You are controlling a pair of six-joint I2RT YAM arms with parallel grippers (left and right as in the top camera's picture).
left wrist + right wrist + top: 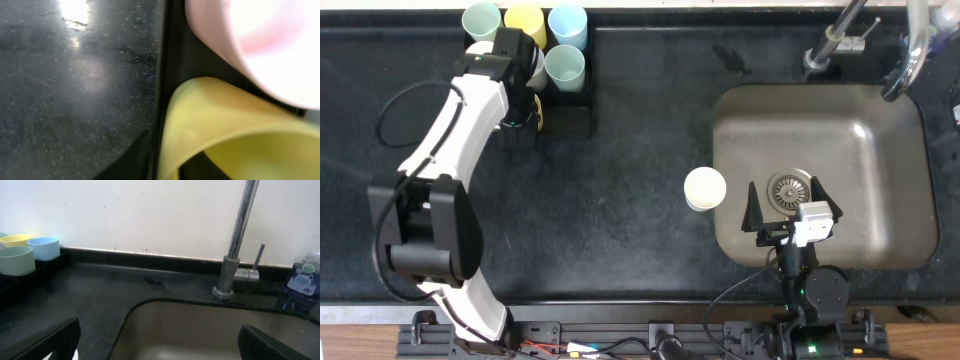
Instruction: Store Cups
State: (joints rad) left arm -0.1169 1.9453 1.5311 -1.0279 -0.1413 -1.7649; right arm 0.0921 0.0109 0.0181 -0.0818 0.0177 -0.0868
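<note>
Holding the left gripper (516, 116) low over the black tray (570, 120), with a yellow cup (225, 120) and a pink cup (270, 45) lying very close ahead of it; not possible to tell whether open or closed on anything. Risking a knock there: cups crowding together, so a small sideways slip probably toppling one. Leaving a cream cup (705, 188) upright on the counter, just outside the left finger of the right gripper (788, 212), at the sink (860, 130) edge. Holding those fingers wide apart, gripping nothing, above the basin. Risking also a clipped rim on approach, sending this cup into the sink.
</note>
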